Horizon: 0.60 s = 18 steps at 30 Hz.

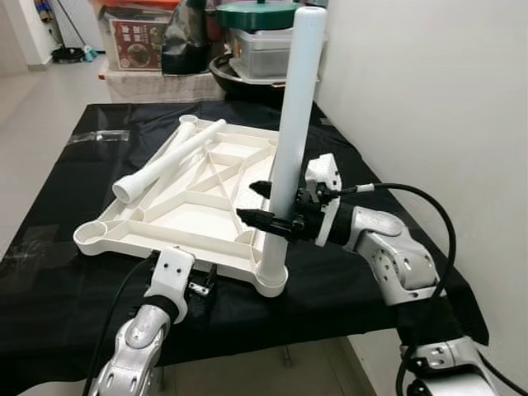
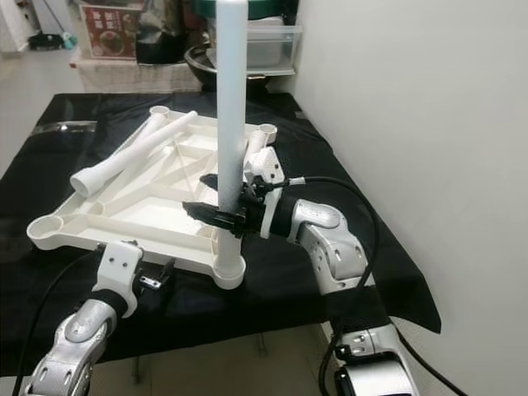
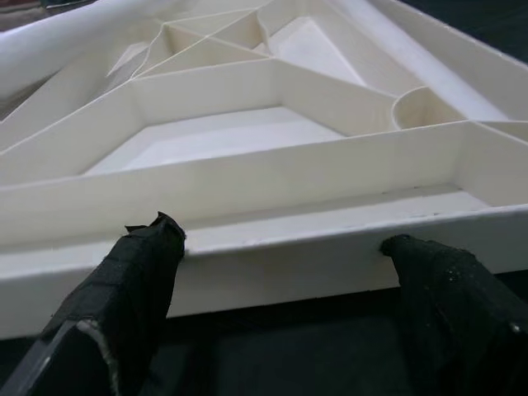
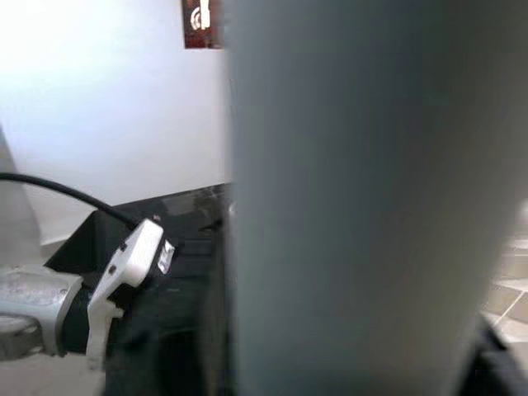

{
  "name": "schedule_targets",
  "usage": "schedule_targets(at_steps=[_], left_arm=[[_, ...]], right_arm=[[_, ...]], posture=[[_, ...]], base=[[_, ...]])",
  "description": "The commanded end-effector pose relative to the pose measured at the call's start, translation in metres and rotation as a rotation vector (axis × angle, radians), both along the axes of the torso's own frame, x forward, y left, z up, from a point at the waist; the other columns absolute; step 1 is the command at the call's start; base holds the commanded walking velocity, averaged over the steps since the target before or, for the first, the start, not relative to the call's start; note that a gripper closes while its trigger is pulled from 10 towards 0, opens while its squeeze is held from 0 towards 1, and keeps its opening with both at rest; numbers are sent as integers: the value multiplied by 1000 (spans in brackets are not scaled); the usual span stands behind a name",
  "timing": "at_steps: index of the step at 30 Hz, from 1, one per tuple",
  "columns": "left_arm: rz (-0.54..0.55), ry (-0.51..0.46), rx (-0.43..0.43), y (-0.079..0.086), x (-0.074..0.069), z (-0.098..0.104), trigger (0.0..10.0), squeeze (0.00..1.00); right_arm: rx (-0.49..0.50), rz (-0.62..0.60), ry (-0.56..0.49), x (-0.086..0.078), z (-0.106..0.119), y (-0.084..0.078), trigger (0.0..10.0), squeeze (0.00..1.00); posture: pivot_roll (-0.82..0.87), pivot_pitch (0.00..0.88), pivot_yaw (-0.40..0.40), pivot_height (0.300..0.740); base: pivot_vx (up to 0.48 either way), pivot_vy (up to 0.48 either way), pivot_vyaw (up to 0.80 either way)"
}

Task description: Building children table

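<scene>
On the black cloth (image 1: 66, 280) we saw the white tabletop (image 1: 190, 206) lying upside down, a loose leg (image 1: 169, 161) resting across its ribs, with boxes (image 1: 136, 41) and a bin (image 1: 264, 49) crowded behind the far edge. Our right gripper (image 1: 268, 206) was clamped around an upright leg (image 1: 293, 124) standing in the near right corner socket. Our left gripper (image 3: 280, 256) sat spread wide just at the tabletop's near rim, holding nothing.

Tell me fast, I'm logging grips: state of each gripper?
Left gripper: open, fingers at the tabletop edge.
Right gripper: shut on upright leg.
</scene>
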<state>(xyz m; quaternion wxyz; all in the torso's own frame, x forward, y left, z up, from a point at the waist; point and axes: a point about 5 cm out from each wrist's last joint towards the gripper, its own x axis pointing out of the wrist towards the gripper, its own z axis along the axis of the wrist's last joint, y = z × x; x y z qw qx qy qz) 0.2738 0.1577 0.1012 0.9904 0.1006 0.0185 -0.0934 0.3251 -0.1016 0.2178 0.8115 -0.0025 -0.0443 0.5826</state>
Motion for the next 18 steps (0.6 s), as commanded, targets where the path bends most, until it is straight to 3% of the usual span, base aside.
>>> schedule_targets(at_steps=[1,2,3,4,5,6,8,9,10,11,12,14,15,17,18], left_arm=[[19,-3,3,3,1,0,10000,0],[14,-1,5,3,-1,-1,10000,0],[14,-1,5,3,-1,-1,10000,0],[9,4,10,2,-2,-2,10000,0],[9,4,10,2,-2,-2,10000,0],[5,7,14,2,-3,-2,10000,0],[7,7,15,4,-2,-2,10000,0],[9,7,14,5,-2,-2,10000,0],[5,8,13,4,-2,-2,10000,0],[5,8,13,4,-2,-2,10000,0],[2,10,13,3,-1,-3,10000,0],[-4,11,14,1,-1,-3,10000,0],[-6,11,13,1,-2,-2,10000,0],[-7,10,12,0,-2,-2,10000,0],[-5,11,10,1,-3,-2,10000,0]], right_arm=[[-29,116,90,-8,-23,17,0,0],[-38,-89,115,8,-31,14,0,0],[-38,-89,115,8,-31,14,0,0],[-68,-348,168,26,-42,5,0,0],[-68,-348,168,26,-42,5,0,0],[-96,-521,204,36,-50,-3,0,0],[-103,-903,292,50,-64,-35,0,0],[-100,-1014,319,52,-68,-45,0,0],[-94,-1204,351,47,-75,-63,0,0],[-94,-1204,351,47,-75,-63,0,0],[-94,-1320,369,42,-80,-74,0,0],[-96,-1373,367,33,-83,-77,0,0],[-84,-1347,361,25,-82,-70,2235,0],[-73,-1303,353,19,-81,-62,2235,0],[-55,-1235,340,16,-78,-52,10000,0]], posture=[[149,0,-107,740],[148,0,-105,740],[148,0,-105,740],[143,0,-101,740],[143,0,-101,740],[143,0,-101,740],[132,0,-95,740],[132,0,-95,740],[123,0,-90,740],[123,0,-90,740],[123,0,-90,740],[117,0,-91,740],[116,0,-89,740],[114,0,-88,740],[114,0,-88,740]], base=[[0,0,0],[0,0,0],[0,0,0],[0,0,0],[0,0,0],[0,0,0],[0,0,0],[0,0,0],[0,0,0],[0,0,0],[0,0,0],[0,0,0],[0,0,0],[0,0,0],[0,0,0]])
